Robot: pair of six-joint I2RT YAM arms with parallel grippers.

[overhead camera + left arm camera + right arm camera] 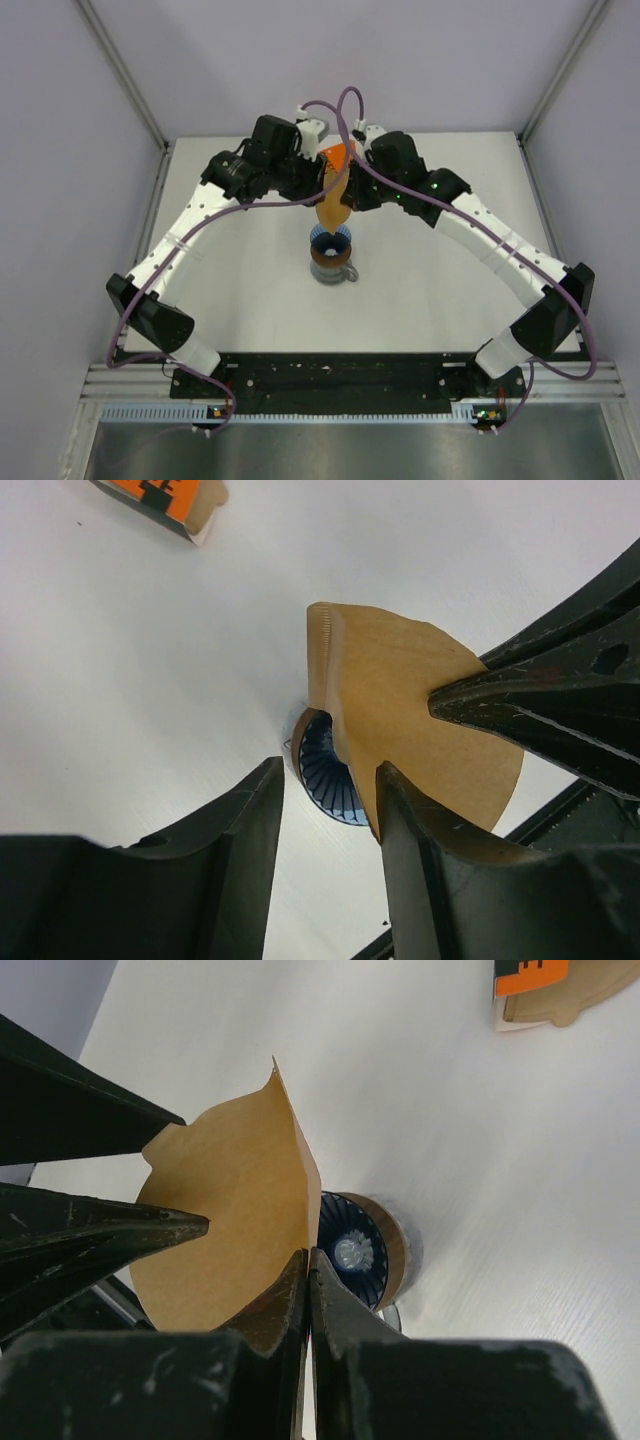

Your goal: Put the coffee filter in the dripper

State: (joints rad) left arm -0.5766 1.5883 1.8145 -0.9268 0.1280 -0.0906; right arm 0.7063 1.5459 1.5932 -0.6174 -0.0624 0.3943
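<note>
- The coffee filter is up in the air over the middle of the worktop, right above the dripper. It isn't inside yet.
- It's folded flat and held on edge, kind of like a fan. The narrow end aims down at the dripper's open mouth, and the rounded edge faces up and away from it.
- From the top camera the filter's long axis runs far-to-near, and its near tip just reaches the blue rim.
- The crimped seam runs along one straight side. The left wrist view shows it well.
- The right gripper has its jaws pressed tight together, pinching the filter's edge near the narrow end.
- The left gripper has its jaws spread with a clear gap. One finger sits against the lower edge of the paper, but it isn't clamping anything.
- The dripper stands mouth-up on a brown ring, which sits on a grey pitcher.
- An orange box lies on the worktop farther back, behind where the two grippers meet.
</note>
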